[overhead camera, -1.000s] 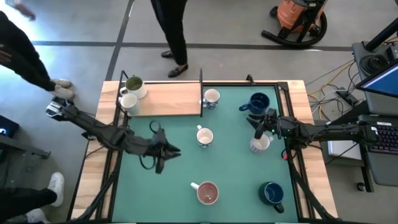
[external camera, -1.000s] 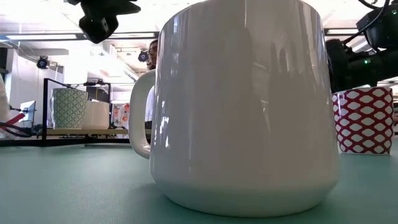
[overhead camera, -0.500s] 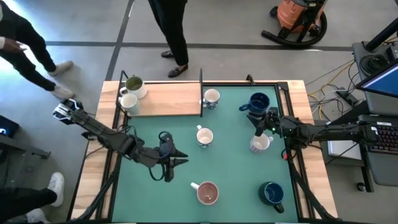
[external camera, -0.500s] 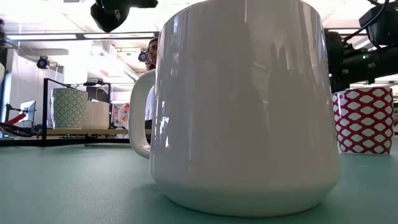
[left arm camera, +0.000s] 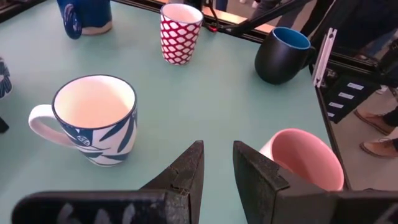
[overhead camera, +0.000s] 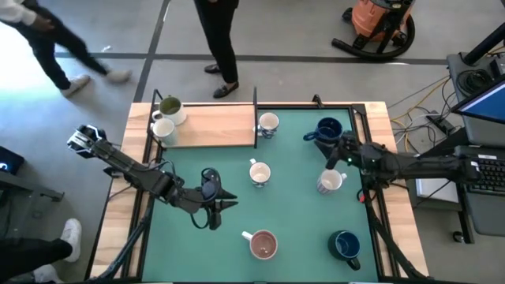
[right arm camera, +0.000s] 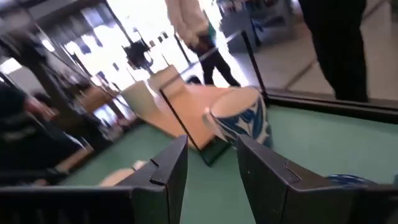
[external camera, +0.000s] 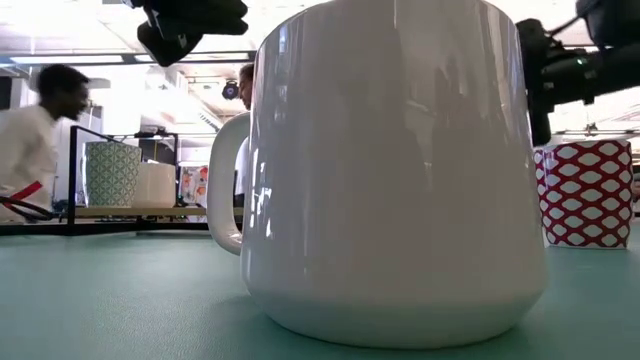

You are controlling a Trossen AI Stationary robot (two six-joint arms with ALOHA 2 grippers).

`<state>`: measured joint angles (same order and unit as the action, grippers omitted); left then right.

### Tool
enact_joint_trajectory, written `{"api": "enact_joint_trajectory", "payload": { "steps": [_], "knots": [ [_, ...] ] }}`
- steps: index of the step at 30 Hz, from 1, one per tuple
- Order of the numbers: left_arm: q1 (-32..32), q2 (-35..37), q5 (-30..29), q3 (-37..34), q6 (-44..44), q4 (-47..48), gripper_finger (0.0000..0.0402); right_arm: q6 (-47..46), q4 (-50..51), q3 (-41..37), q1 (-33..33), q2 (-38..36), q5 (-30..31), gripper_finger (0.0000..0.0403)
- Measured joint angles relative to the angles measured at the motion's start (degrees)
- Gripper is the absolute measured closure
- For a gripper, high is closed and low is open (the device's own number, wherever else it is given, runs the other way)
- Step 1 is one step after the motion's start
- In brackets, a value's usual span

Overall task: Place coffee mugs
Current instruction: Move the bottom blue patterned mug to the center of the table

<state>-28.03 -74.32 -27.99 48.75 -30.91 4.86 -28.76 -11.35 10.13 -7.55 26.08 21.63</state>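
You were working over a green table mat (overhead camera: 292, 205) with a wooden shelf board (overhead camera: 213, 128) at its far left corner; beyond lay grey floor, an orange shop vacuum (overhead camera: 379, 24) and 2 people walking by, 1 standing (overhead camera: 217, 39) and 1 striding at the left (overhead camera: 47, 39).

You had 8 coffee mugs in sight:
- 2 on the board, 1 olive-green inside (overhead camera: 169, 108) and 1 white (overhead camera: 162, 128).
- 6 on the mat: 2 leaf-patterned white ones (overhead camera: 268, 124) (overhead camera: 259, 173), 1 red-patterned (overhead camera: 329, 182), 1 pink inside (overhead camera: 263, 244), and 2 dark blue (overhead camera: 327, 130) (overhead camera: 345, 245).

Your left gripper (overhead camera: 219, 201) hung above the mat near the pink one, fingers slightly parted and empty. Your right gripper (overhead camera: 338, 155) sat between the far blue mug and the red-patterned one, fingers spread, holding nothing.
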Motion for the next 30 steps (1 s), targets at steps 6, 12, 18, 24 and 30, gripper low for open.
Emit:
{"api": "enact_joint_trajectory", "payload": {
  "steps": [6,12,18,24,30],
  "knots": [
    [0.00,0.00,0.00,-0.02,0.11,0.20,0.0333,2.35,19.60,12.82,0.00,7.25,0.46,0.0275],
    [0.00,0.01,0.00,-0.02,0.14,0.48,0.0333,10.03,31.65,22.58,0.00,15.88,0.44,0.0275],
    [0.00,0.02,0.02,-0.04,-0.06,2.25,0.0333,26.19,31.68,26.66,0.00,23.15,-4.12,0.0275],
    [-0.02,0.04,0.00,-0.04,-0.27,2.45,0.0333,37.34,29.73,29.68,-0.12,30.25,-4.06,0.0275],
    [-0.04,0.32,0.02,-0.04,-0.88,2.52,0.0333,43.81,26.68,33.89,-2.77,37.92,-4.08,0.0275]
  ]
}}
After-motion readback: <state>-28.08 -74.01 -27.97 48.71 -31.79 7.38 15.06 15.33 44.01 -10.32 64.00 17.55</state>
